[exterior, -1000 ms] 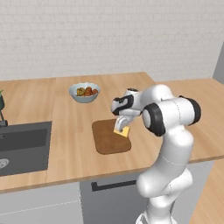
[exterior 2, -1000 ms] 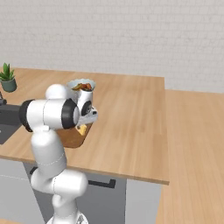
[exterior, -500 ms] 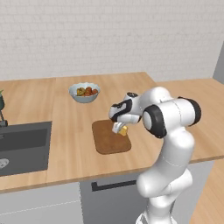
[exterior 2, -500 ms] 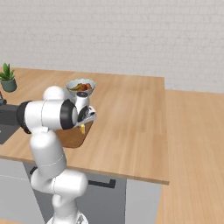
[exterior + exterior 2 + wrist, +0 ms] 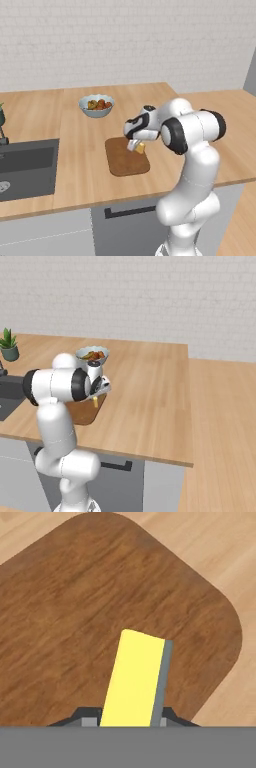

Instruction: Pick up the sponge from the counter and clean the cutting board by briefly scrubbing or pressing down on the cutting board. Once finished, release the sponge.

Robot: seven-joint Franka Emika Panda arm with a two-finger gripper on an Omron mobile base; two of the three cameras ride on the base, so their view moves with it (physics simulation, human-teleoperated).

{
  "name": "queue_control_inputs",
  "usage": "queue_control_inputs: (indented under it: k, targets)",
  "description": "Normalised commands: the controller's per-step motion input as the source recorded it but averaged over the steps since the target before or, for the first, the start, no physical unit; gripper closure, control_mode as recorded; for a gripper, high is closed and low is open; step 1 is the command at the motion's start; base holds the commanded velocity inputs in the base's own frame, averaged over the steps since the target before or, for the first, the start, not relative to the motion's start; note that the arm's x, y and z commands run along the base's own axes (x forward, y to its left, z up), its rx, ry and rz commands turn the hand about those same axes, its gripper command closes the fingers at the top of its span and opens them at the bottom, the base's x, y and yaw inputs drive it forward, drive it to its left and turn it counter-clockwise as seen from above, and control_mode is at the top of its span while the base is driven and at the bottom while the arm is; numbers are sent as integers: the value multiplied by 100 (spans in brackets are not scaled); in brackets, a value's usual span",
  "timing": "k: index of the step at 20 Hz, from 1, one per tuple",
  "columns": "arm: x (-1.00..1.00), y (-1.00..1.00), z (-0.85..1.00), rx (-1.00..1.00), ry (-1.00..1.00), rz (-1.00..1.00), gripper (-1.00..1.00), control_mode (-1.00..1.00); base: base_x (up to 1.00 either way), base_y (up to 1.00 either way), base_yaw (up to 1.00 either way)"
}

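Observation:
My gripper [image 5: 137, 146] is shut on the sponge [image 5: 140, 148], a small yellow block with a grey-green edge, and holds it low over the right half of the dark reddish-brown cutting board [image 5: 120, 162]. In the hand view the sponge [image 5: 135, 680] stands on edge between the fingers, its yellow face toward the camera, with the cutting board [image 5: 75, 622] close below; whether it touches the board I cannot tell. From the right base view the sponge [image 5: 95, 401] peeks out under the hand at the cutting board [image 5: 85, 412]. The board lies on the light tan counter [image 5: 80, 130].
A bowl of fruit [image 5: 96, 105] stands on the counter behind the board. The dark sink [image 5: 25, 167] is set in at the left. A small potted plant [image 5: 8, 345] stands at the far left. The counter's front edge runs just before the board.
The gripper with the sponge has stayed at about the same place over the board.

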Motion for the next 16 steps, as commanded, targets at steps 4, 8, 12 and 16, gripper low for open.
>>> queue_control_inputs:
  k: [4,8,12,16]
  targets:
    - [76,3,-9,0,-8,0,100,-100,0,0,0]
    - [83,15,-11,0,-9,0,100,-100,0,0,0]
    - [77,29,-14,0,-2,0,100,-100,0,0,0]
    - [18,45,-25,1,0,0,100,-100,0,0,0]
